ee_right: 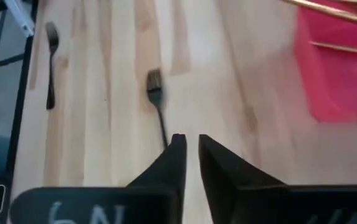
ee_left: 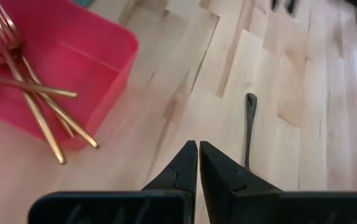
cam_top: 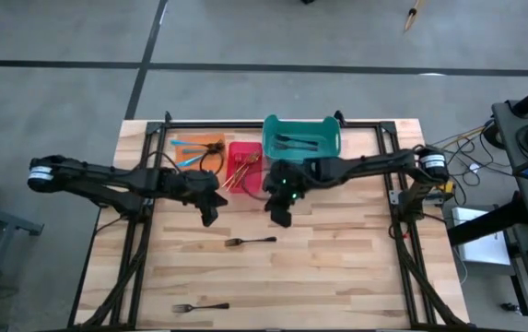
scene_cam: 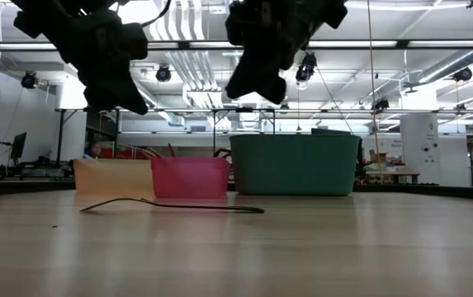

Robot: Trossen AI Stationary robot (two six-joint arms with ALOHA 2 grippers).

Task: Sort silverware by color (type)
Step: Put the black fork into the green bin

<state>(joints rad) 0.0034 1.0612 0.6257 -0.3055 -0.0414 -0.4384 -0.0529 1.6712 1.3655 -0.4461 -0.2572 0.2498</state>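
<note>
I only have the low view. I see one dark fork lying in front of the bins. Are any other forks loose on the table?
Observer: Yes, two in all. The middle fork is the one you see, and a front fork lies nearer the table's front edge.
Operator: What is in the red bin?
Observer: The red bin holds gold forks.
Operator: Is the right end effector carrying anything?
Observer: No. The right end effector is empty, with its fingers slightly apart, well above the table.
</note>
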